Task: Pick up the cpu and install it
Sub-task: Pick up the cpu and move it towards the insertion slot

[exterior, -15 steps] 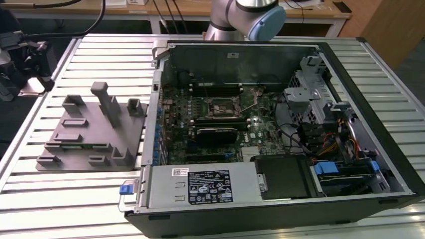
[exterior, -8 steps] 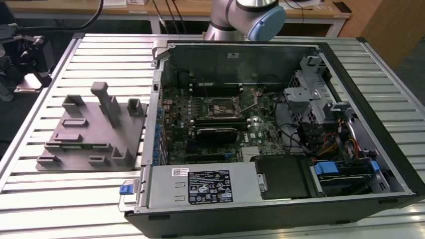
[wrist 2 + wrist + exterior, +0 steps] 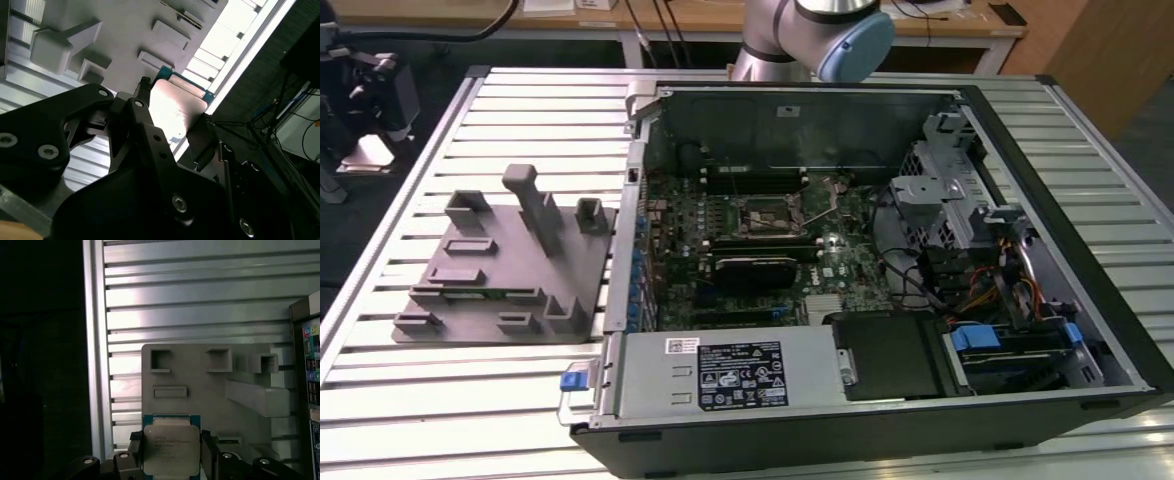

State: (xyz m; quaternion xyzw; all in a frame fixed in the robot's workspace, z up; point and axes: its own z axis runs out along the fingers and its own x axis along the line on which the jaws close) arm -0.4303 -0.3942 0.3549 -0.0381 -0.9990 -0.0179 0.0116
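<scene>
**Between the gripper's [image 3: 171, 454] fingers, the cpu [image 3: 170, 446] is clamped in the air off to the side of the grey fixture plate [image 3: 200, 375]**

Between the two black fingers [image 3: 136, 454] the cpu lies flat. Its silver lid faces the first wrist camera, and a thin green rim shows along the edge farthest from the gripper's body. One finger presses on each of two opposite sides of the chip, so the jaws are closed on it. The second wrist view shows the same hold from a slant, with the lid catching bright light between the dark fingers.

Beyond the fingertips lies the fixture plate, a grey slab with several rectangular pockets and raised blocks, including one long bar. The cpu covers the plate's nearest part in the first wrist view. The chip's underside does not touch the plate.

Under the plate, and running on past it away from the gripper, is the slatted metal table [image 3: 200, 305]. Off to one side of the gripper, just beside the plate, stands the wall of the open computer case [image 3: 312, 365] with its printed labels.

In the exterior view the case lies open on the table, with the plate close beside it on the exterior view's left. Inside, the square black-framed socket [image 3: 771, 215] sits on the green motherboard [image 3: 854, 265], well apart from the plate. The arm [image 3: 817, 30], grey with a blue joint cap, rises behind the far wall of the case.
</scene>
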